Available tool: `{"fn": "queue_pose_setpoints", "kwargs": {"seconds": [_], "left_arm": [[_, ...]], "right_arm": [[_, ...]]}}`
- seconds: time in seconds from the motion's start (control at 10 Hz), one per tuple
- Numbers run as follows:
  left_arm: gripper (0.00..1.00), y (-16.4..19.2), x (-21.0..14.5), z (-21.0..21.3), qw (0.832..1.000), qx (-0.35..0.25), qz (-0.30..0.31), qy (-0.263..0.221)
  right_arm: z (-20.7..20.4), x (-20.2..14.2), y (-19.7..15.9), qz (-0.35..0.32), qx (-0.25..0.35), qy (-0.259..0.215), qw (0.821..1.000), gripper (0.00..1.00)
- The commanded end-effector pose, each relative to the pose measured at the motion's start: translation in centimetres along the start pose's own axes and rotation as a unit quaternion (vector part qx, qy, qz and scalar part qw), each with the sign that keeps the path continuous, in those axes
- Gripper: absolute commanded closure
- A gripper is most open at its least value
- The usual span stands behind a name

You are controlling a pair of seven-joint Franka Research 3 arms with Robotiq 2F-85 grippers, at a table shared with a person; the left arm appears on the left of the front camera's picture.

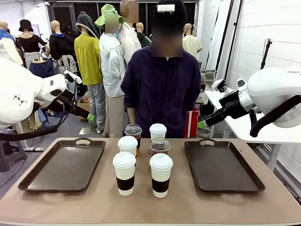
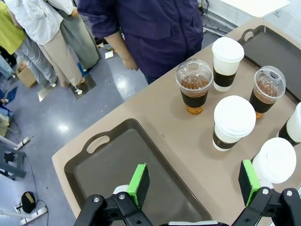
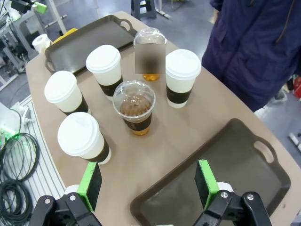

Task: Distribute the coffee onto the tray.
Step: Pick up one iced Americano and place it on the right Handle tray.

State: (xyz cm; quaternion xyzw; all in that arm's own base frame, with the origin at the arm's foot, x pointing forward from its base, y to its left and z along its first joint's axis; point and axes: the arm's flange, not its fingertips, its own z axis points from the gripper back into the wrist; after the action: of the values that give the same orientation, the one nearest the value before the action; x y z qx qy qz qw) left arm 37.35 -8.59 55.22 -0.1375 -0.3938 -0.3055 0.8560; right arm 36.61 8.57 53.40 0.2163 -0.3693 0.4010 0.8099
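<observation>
The coffee stands in a cluster at the table's middle: several white lidded paper cups with brown sleeves (image 1: 124, 172) and two clear dome-lidded cups of brown drink (image 1: 133, 132). One empty dark tray (image 1: 63, 165) lies to their left and another tray (image 1: 221, 165) to their right. My left gripper (image 1: 89, 116) hovers open, high above the far left of the table; the left wrist view has its green pads (image 2: 138, 184) spread over the tray (image 2: 117, 160) and the table beside the cups (image 2: 233, 121). My right gripper (image 1: 202, 124) hangs open above the far right; its pads (image 3: 206, 182) are wide apart over the tray (image 3: 225, 165), holding nothing.
A person in a dark blue shirt (image 1: 162, 89) stands at the far edge, just behind the cups, arms down. A white side table (image 1: 244, 127) is beyond the right tray. The table's front strip (image 1: 150, 207) is bare.
</observation>
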Motion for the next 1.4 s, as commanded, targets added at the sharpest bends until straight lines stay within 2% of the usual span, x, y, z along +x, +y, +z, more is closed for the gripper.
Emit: {"fn": "queue_pose_setpoints", "kwargs": {"seconds": [0.0,0.4,0.5,0.6,0.9,1.3], "left_arm": [[0.00,0.0,0.0,0.2,1.000,-0.001,0.001,-0.002],[0.00,0.0,0.0,0.2,1.000,-0.001,0.001,-0.002],[0.00,0.0,0.0,0.2,1.000,-0.001,0.001,-0.002],[0.00,0.0,0.0,0.2,1.000,-0.001,0.001,-0.002],[0.00,0.0,0.0,0.2,1.000,-0.001,0.001,-0.002],[0.00,0.0,0.0,0.2,1.000,-0.001,0.001,-0.002]], "right_arm": [[-0.1,0.0,0.0,-0.002,0.009,-0.005,1.000,0.00],[0.1,0.0,0.0,-0.004,-0.001,-0.001,1.000,0.00],[0.0,0.7,-1.1,0.001,0.003,0.006,1.000,0.00],[-0.2,1.3,-2.1,0.020,0.027,0.010,0.999,0.00],[-1.8,2.8,-5.9,0.067,0.101,-0.023,0.992,0.00],[-5.1,2.4,-8.4,0.118,0.119,-0.036,0.985,0.00]]}}
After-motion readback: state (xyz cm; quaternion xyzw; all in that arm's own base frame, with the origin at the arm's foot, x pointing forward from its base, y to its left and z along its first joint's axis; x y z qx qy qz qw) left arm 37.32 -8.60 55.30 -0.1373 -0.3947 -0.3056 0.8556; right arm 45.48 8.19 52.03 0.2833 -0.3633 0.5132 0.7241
